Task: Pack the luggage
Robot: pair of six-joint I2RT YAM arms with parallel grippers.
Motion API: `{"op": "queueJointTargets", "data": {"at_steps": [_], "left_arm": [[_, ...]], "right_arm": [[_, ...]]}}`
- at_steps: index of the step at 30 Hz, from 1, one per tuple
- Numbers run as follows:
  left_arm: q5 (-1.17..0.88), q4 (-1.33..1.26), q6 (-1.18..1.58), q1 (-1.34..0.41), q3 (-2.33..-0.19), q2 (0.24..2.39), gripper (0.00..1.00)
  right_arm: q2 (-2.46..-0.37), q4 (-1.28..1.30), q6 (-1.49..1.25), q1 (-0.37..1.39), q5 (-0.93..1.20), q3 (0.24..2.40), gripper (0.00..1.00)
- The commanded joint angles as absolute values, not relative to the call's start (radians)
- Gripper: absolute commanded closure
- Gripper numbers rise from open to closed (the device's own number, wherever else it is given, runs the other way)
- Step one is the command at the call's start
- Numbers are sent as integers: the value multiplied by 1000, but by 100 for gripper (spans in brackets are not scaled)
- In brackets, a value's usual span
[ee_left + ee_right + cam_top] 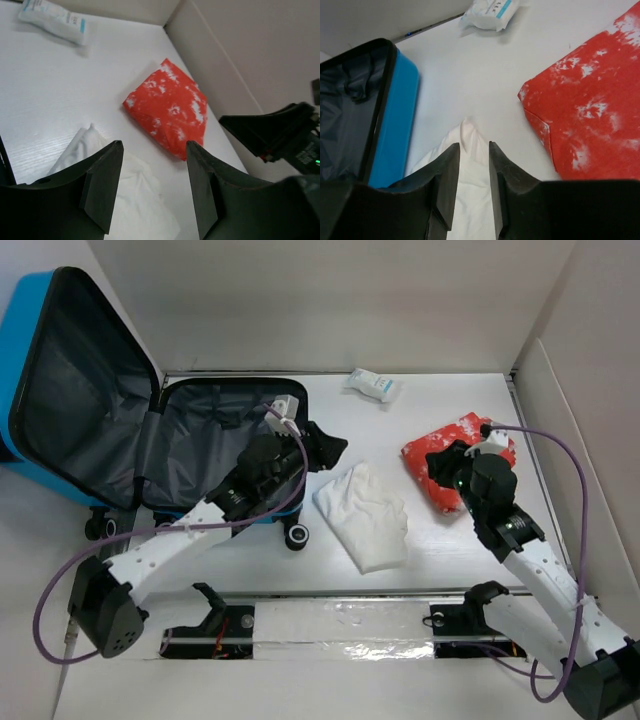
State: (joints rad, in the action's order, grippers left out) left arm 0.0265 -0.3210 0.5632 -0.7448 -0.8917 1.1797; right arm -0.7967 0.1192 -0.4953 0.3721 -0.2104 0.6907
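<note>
White table, open luggage whole only from above.

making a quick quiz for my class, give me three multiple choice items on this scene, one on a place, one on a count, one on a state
1. Where does the white packet lie?
A at the near edge of the table
B on the floor
C at the table's far edge

2. How many loose items lie on the table outside the luggage?
A one
B three
C five

3. The luggage is:
A open, lid raised
B zipped shut
C closed, standing on its wheels

Key:
1 C, it lies beyond the white cloth, by the back wall.
2 B, the packet, the white cloth and the red bundle.
3 A, its inside shows under the raised lid.
</note>
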Motion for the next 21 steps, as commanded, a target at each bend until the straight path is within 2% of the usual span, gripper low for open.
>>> {"op": "queueJointTargets", "data": {"at_steps": [1,2,4,5,6,7,8,13,16,18,19,21], "left_arm": [[-37,-313,566,-749,-893,1083,51],[-38,-263,555,-749,-893,1060,52],[-14,-223,529,-758,-879,980,66],[0,-209,526,-771,-870,948,74],[38,-178,520,-785,-862,886,90],[58,-163,512,-798,-853,855,98],[58,-144,512,-798,-848,823,100],[133,38,505,-798,-851,631,100],[158,155,479,-798,-893,586,87],[164,224,447,-798,-905,554,78],[178,233,436,-798,-904,540,75],[204,265,416,-798,-897,496,68]], "right_arm": [[-787,40,-502,364,-215,684,59],[-795,25,-502,364,-215,687,59],[-827,14,-503,353,-209,695,65],[-842,11,-505,353,-203,699,73],[-859,11,-503,341,-195,712,79],[-897,11,-506,341,-190,721,88],[-919,-6,-509,331,-178,730,98],[-1096,-106,-531,276,-161,839,100],[-1285,-175,-557,226,-138,920,100],[-1458,-179,-603,195,-82,1052,100],[-1515,-186,-617,184,-65,1095,99],[-1676,-195,-643,166,-20,1228,90]]}}
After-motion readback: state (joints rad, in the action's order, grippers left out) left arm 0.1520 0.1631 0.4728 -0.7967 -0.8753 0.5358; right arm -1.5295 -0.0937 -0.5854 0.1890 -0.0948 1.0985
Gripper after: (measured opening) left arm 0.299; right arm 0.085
